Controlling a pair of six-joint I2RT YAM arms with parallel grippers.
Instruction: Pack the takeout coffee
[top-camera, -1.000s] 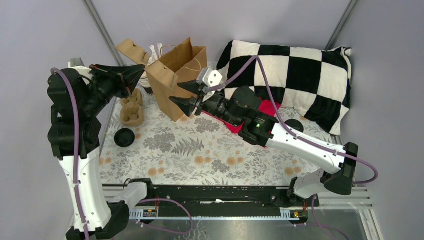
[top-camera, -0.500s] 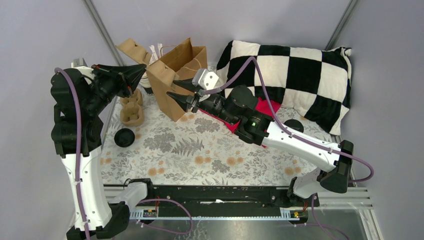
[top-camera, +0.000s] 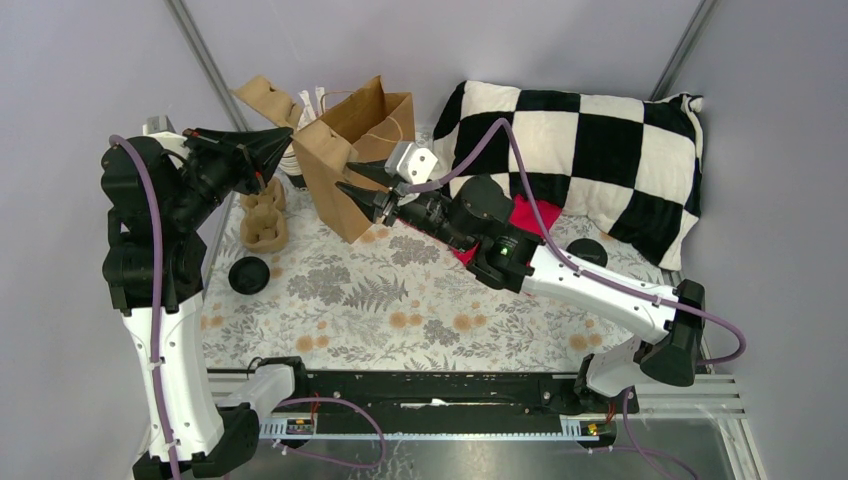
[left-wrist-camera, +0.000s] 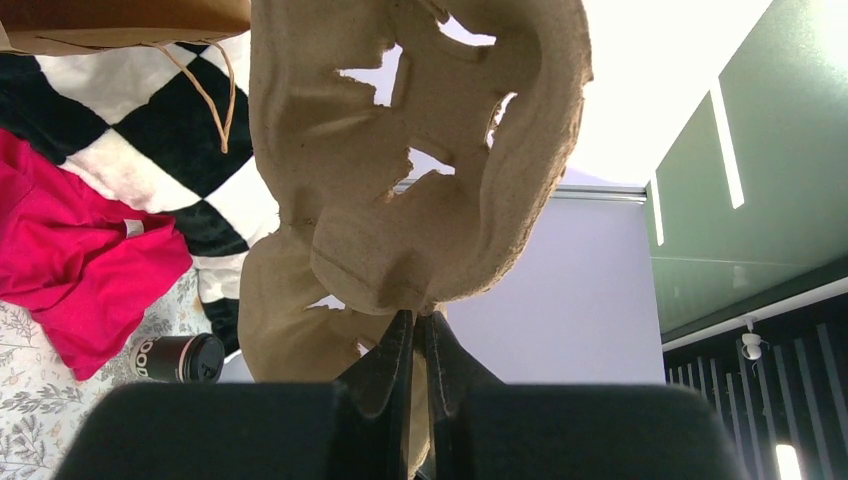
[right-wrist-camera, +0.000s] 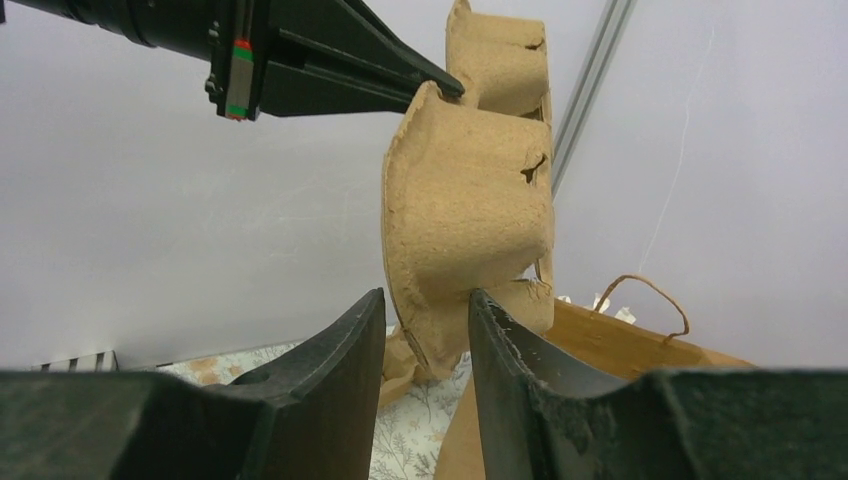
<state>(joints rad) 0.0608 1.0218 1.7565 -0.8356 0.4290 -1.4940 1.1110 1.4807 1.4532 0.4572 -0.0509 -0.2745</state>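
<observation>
Beside the red cloth (left-wrist-camera: 70, 260) and the checkered pillow (left-wrist-camera: 100, 90), on the floral table cover (top-camera: 400, 300), stands the takeout coffee (left-wrist-camera: 180, 358), well apart from both claws. The left wrist camera is rolled, so the cup seems to lie sideways. Its lid faces the ceiling side of that view, so the long axis is upright, lid up, base on the cover. Its print is cut off to a couple of pale letters. From above only the round black lid shows, just beyond the right forearm. A second round black thing (top-camera: 248, 274) sits near the left arm; whether it is a lid alone or a lidded cup cannot be told.

The left gripper (left-wrist-camera: 415, 320) is clenched on the rim of a pulp cup carrier (right-wrist-camera: 465, 200), which hangs from it and blocks much of that camera's view. The right gripper (right-wrist-camera: 425, 292), by the brown paper bag (top-camera: 365, 150), has its fingers parted, with the carrier's lower corner showing in the gap. Whether they pinch it or it hangs beyond them cannot be told.
</observation>
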